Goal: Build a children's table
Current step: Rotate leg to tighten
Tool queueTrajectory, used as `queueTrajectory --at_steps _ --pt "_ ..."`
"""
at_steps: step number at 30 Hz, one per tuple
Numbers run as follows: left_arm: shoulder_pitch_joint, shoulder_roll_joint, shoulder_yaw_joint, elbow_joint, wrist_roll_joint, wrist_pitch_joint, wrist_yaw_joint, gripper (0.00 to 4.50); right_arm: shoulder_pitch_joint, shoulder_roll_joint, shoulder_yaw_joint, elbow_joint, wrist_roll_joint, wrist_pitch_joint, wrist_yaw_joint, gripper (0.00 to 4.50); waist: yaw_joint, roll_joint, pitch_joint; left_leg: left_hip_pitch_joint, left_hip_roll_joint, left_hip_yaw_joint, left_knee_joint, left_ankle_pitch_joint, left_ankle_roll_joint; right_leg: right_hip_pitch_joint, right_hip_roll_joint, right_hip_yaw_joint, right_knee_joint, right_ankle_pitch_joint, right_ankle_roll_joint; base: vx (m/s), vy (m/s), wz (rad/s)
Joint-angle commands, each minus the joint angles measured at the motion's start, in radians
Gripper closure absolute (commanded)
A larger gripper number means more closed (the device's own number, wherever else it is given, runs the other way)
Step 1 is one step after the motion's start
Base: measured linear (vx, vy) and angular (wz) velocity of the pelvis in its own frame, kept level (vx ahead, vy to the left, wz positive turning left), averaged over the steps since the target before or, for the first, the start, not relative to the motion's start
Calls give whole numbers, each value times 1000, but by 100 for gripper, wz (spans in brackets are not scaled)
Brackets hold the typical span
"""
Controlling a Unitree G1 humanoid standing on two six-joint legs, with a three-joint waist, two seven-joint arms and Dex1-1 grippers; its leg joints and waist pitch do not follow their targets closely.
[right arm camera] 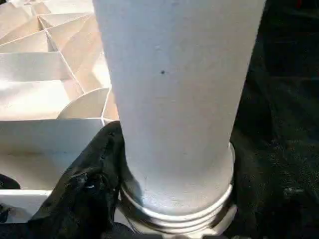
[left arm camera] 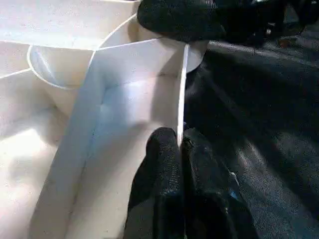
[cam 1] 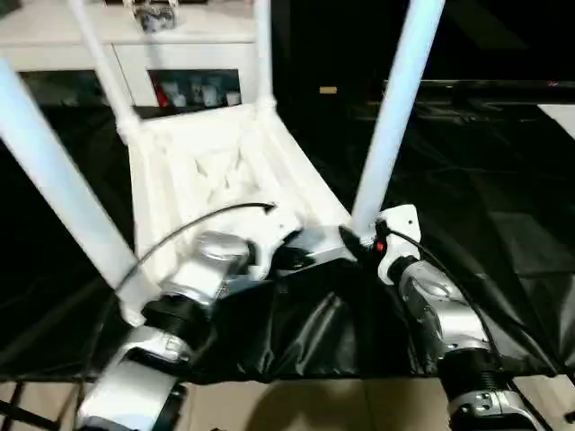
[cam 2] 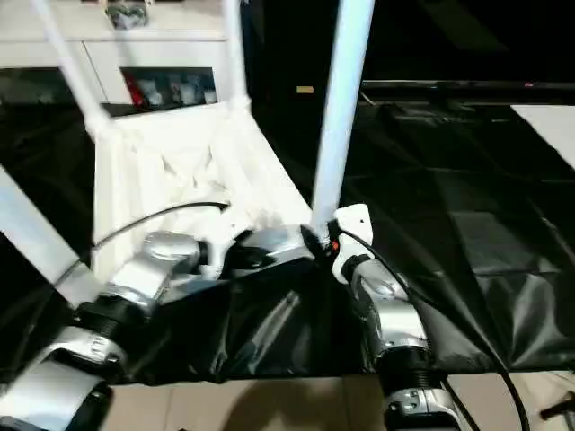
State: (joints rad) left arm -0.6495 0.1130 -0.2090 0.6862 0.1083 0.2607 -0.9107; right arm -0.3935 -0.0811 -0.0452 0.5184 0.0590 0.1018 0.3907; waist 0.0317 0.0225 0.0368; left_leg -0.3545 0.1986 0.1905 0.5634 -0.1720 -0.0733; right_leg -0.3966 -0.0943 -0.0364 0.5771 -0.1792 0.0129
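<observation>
Four legs [cam 1: 395, 108] stand upright in the inverted tabletop [cam 1: 207, 171]. Left gripper [left arm camera: 179, 144] pinches its rim; right gripper [cam 1: 364, 241] clasps the near-right leg's base.

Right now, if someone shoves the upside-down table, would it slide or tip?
Probably slides: the tabletop lies flat on the black sheet. Likely light, being thin ribbed plastic. The near leg may wobble; threads show at its base.

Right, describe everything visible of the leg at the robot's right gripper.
The leg is a long, smooth white tube of plastic look, standing nearly upright and leaning slightly, its top out of frame. Its base sits in the round corner socket of the upturned tabletop, with thread rings still exposed above the socket rim. The right gripper is at its base, a black finger against the tube.
</observation>
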Motion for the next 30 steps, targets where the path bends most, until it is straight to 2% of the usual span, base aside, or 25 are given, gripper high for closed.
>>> queueTrajectory --at_steps 1,2,5,7,9,10,14,16,19,20,21,22,23,24,25,26,27,28,30 --pt "12 -110 -37 -11 -55 -19 21 450 9 108 140 -8 23 6 124 100 -4 -21 -37 -1 16 -10 -72 -338 47 23 -33 21 -91 -439 -134 0 0 0" --pt "19 -94 -36 -19 -56 -25 -2 450 13 75 130 -21 26 -5 153 79 -4 -21 -37 -2 16 -10 -72 -336 49 24 -32 21 -91 -436 -134 0 0 0" --pt "23 -66 -32 -25 -56 -38 -33 450 14 23 132 -27 11 -28 198 57 -2 -21 -40 -1 17 -8 -70 -328 57 24 -32 22 -90 -416 -141 0 0 0" --pt "32 -29 -34 -41 -62 -52 -88 450 18 -37 133 -45 28 -31 284 39 0 -22 -43 -6 18 -8 -69 -295 67 30 -33 21 -84 -371 -153 0 0 0" --pt "37 -5 -36 -50 -67 -66 -126 450 21 -72 136 -56 46 -30 350 39 -1 -28 -43 -10 17 -3 -65 -258 85 31 -31 22 -79 -314 -171 0 0 0" --pt "38 -1 -36 -51 -68 -68 -133 450 21 -77 137 -58 48 -29 360 39 2 -25 -45 -9 18 -4 -63 -250 90 34 -33 21 -76 -303 -177 0 0 0" --pt "55 109 -42 -80 -99 -113 -317 450 22 -211 166 -76 84 -33 609 39 5 -28 -47 -15 23 0 -56 -188 135 37 -35 18 -65 -219 -213 0 0 0" --pt "57 135 -42 -85 -104 -132 -360 450 16 -240 175 -66 81 -41 669 39 6 -25 -48 -12 27 3 -55 -175 132 36 -33 17 -61 -190 -231 0 0 0" --pt "54 163 -41 -81 -106 -140 -404 450 5 -266 187 -46 74 -46 727 62 11 -25 -48 -8 30 6 -53 -157 134 35 -30 16 -52 -135 -257 0 0 0" --pt "51 186 -42 -76 -107 -150 -441 450 -6 -283 197 -29 67 -53 769 72 12 -31 -46 -9 30 7 -54 -163 134 36 -30 15 -51 -140 -262 0 0 0" --pt "51 186 -42 -76 -107 -150 -441 450 -6 -283 197 -29 67 -53 769 72 14 -28 -45 -7 31 6 -54 -172 131 34 -31 14 -51 -154 -262 0 0 0" --pt "48 221 -50 -72 -116 -162 -499 450 -25 -304 214 -6 73 -55 825 78 15 -28 -44 -6 32 7 -55 -194 123 32 -32 15 -53 -178 -261 0 0 0" --pt "47 227 -51 -71 -119 -164 -509 450 -29 -307 217 -3 76 -54 834 108 14 -27 -43 -7 32 7 -56 -204 114 34 -33 16 -53 -188 -260 0 0 0" --pt "47 234 -52 -69 -121 -166 -523 450 -34 -308 222 1 74 -57 842 108 15 -26 -43 -5 33 6 -57 -207 109 33 -33 16 -53 -189 -261 0 0 0" --pt "45 245 -52 -64 -119 -174 -539 450 -40 -310 230 7 69 -57 858 114 14 -30 -41 -5 34 6 -58 -209 101 32 -34 17 -53 -187 -261 0 0 0" --pt "43 251 -53 -59 -116 -181 -548 450 -44 -311 235 12 66 -57 871 117 14 -30 -41 -5 34 6 -59 -210 98 32 -33 17 -52 -187 -262 0 0 0" --pt "41 258 -52 -54 -114 -185 -555 450 -48 -311 241 17 59 -65 875 127 13 -35 -40 -4 34 7 -58 -204 96 33 -34 18 -51 -175 -266 0 0 0" --pt "39 261 -51 -50 -113 -188 -557 450 -49 -309 244 18 57 -67 876 140 14 -34 -40 -4 34 6 -58 -202 95 33 -34 18 -50 -173 -268 0 0 0" --pt "35 264 -49 -43 -112 -192 -558 450 -51 -303 248 18 55 -71 875 162 15 -38 -39 -5 33 7 -57 -190 96 35 -34 19 -48 -160 -270 0 0 0"
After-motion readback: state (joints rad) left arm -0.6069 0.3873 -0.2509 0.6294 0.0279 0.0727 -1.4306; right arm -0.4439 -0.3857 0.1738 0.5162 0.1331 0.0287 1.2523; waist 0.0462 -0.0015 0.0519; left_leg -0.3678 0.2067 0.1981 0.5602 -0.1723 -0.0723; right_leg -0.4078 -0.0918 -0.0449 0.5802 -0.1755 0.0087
